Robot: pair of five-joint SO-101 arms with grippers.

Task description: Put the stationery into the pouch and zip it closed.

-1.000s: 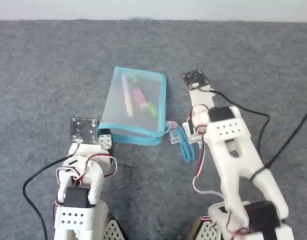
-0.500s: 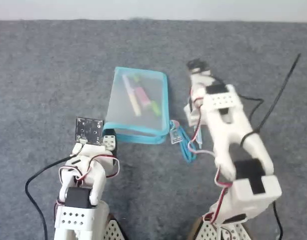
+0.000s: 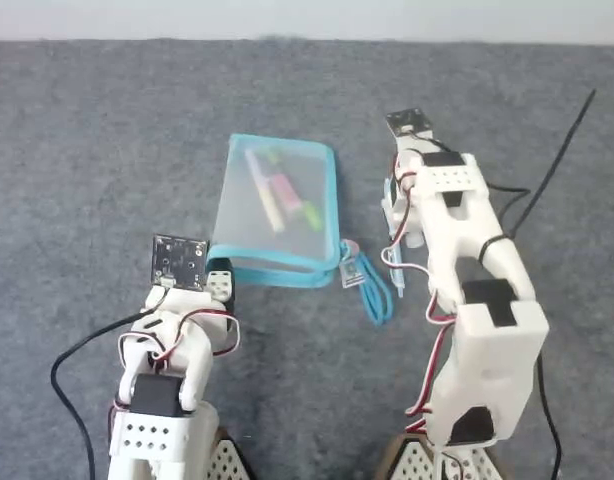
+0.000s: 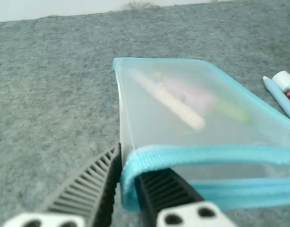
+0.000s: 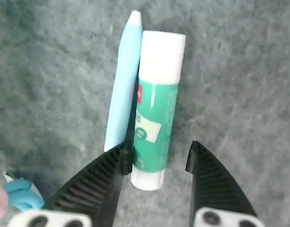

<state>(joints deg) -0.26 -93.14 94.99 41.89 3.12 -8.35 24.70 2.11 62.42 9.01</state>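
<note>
On the grey, carpet-like bench (image 3: 107,130) the left arm sat low at the near edge, folded short, with its wrist aimed away from the base. The left end effector (image 4: 128,165) was clenched on the near left corner of the pouch (image 3: 277,210), its ribbed black fingers (image 4: 90,187) pinching the blue zip band. The right arm reached farther forward, stretched out straight beside the pouch's right edge with its wrist tipped down toward the bench. The right end effector (image 5: 160,149) hung released, jaws spread. It straddled the near end of the glue stick (image 5: 157,109), with one finger on each side of it. I could not tell whether either finger touched the glue stick.

A pen (image 5: 122,80) lay against the glue stick, side by side and parallel with it. Its near end passed under or beside one finger. Both lay on the bench just right of the pouch and outside it.

The pouch was flat and roughly rectangular, of frosted translucent plastic edged in bright blue fabric. Through its wall showed a pale yellow stick (image 3: 259,195), something pink (image 3: 279,190) and something green (image 3: 307,213). Along its near edge two blue bands ran with a gap between them. A light blue cord (image 3: 375,295) trailed from the near right corner of the pouch onto the bench, between the pouch and the right arm.

The glue stick was a smooth white cylinder with a green label. The pen was slim, matte and light blue with a paler tip.
</note>
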